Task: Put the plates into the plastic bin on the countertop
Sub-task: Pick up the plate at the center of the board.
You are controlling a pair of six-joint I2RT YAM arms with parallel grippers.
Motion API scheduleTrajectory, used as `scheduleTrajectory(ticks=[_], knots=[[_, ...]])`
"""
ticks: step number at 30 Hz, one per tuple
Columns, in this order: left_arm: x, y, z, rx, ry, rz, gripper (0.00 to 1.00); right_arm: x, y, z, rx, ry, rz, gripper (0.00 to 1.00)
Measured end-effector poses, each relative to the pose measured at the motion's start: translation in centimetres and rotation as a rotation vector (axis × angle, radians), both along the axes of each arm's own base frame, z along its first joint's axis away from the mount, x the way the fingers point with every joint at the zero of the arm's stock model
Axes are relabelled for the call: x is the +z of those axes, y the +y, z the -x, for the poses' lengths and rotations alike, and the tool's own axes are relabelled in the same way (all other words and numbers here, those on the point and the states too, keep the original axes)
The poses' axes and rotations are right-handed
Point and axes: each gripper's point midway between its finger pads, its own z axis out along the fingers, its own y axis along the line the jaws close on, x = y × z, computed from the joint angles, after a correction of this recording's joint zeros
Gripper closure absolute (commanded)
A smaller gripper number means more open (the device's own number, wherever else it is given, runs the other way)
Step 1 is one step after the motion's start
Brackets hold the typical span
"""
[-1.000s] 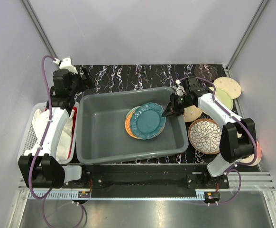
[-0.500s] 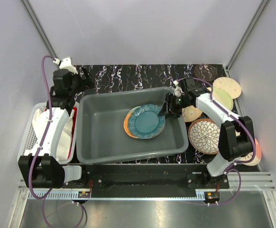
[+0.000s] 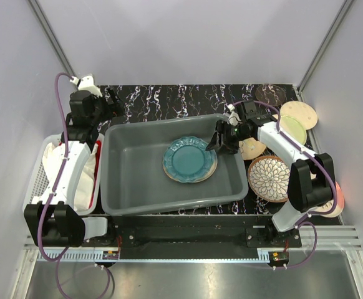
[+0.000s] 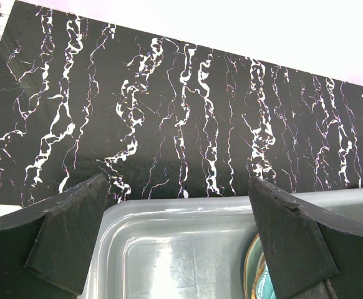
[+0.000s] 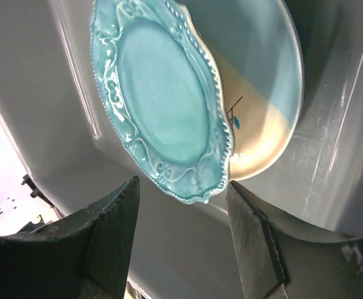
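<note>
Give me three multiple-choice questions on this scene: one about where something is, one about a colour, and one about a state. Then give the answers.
1. Where is the white mesh basket?
A) left of the plastic bin
B) inside the bin
C) behind the bin

2. What colour is the top plate in the bin?
A) orange
B) teal
C) black

3. What state are the right fingers in?
A) shut on a plate
B) shut on nothing
C) open, holding nothing

Answers:
1 A: the top view shows the basket beside the bin's left wall.
2 B: the teal plate lies uppermost, over the other plates.
3 C: the right wrist view shows the fingers spread, with the plate lying free in the bin beyond them.
</note>
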Motion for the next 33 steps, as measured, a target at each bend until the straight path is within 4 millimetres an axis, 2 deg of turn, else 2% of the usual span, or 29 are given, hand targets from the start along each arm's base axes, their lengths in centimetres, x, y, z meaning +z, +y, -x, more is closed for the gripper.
scheduleTrajectory(ticks=[5, 11, 18, 21, 23, 26, 27, 30, 33], knots=[[0.0, 0.0, 0.0, 0.0, 0.0, 0.0, 0.01, 0.6, -0.4, -0.4, -0.009, -0.038, 0.022, 0.33], [0.0, 0.0, 0.0, 0.0, 0.0, 0.0, 0.01, 2.1, -1.6, -2.4, -0.05, -0.126, 0.073, 0.32], [0.0, 0.0, 0.0, 0.0, 0.0, 0.0, 0.01, 7.5, -1.4, -5.7, -0.096, -0.265, 0.029, 0.31], [0.0, 0.0, 0.0, 0.0, 0.0, 0.0, 0.01, 9.2, -2.5, -7.1, -0.133, -0.304, 0.003, 0.31], [0.0, 0.0, 0.0, 0.0, 0.0, 0.0, 0.01, 9.5, -4.4, -8.1, -0.181, -0.308, -0.003, 0.31], [0.0, 0.0, 0.0, 0.0, 0.001, 0.0, 0.01, 8.7, -8.6, -9.2, -0.283, -0.293, 0.009, 0.3], [0.0, 0.0, 0.0, 0.0, 0.001, 0.0, 0.01, 8.2, -10.9, -9.7, -0.336, -0.285, 0.023, 0.3], [0.0, 0.0, 0.0, 0.0, 0.001, 0.0, 0.01, 5.6, -16.0, -9.6, -0.448, -0.239, 0.077, 0.3], [0.0, 0.0, 0.0, 0.0, 0.002, -0.001, 0.01, 2.7, -18.7, -8.5, -0.503, -0.176, 0.128, 0.3]])
